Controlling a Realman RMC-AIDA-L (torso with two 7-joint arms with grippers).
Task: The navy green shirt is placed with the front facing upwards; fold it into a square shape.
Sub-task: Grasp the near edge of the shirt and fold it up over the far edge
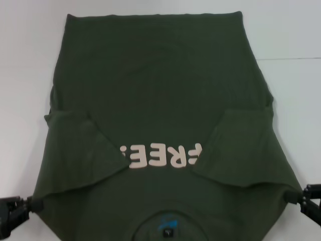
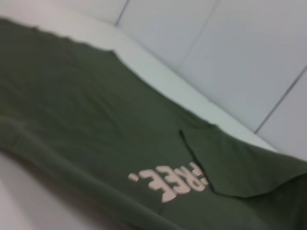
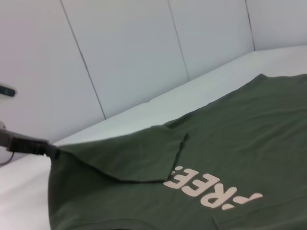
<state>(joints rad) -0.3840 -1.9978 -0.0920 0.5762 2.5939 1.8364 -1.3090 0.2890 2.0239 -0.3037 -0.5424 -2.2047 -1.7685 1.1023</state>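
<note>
Navy green shirt (image 1: pixel 160 95) corners meet our jaws first: in the head view the left gripper (image 1: pixel 22 207) sits at the near left corner of the cloth and the right gripper (image 1: pixel 298 197) at the near right corner, each touching the shoulder edge. Both pairs of jaws are nearly closed, with cloth pinched between them. The right wrist view adds something the head view lacks: the left gripper (image 3: pixel 41 148) seen from across the garment, its dark tip pressed right at a raised corner of fabric, which looks pinched there, though the jaws themselves are unclear in this view. The left wrist view shows no gripper at all, only cloth and the pale wall behind.

Outward from the corners, both sleeves are folded inward over the chest, the left sleeve (image 1: pixel 83 150) and right sleeve (image 1: pixel 241 148) each forming an angled flap. Between them the pale pink print (image 1: pixel 160 155) reads upside down to us, its first letter partly hidden by the right flap. The ribbed neck (image 1: pixel 168 228) with a small blue label lies nearest us, the hem farthest. The shirt lies spread front-up on the white bench (image 1: pixel 296 30).
</note>
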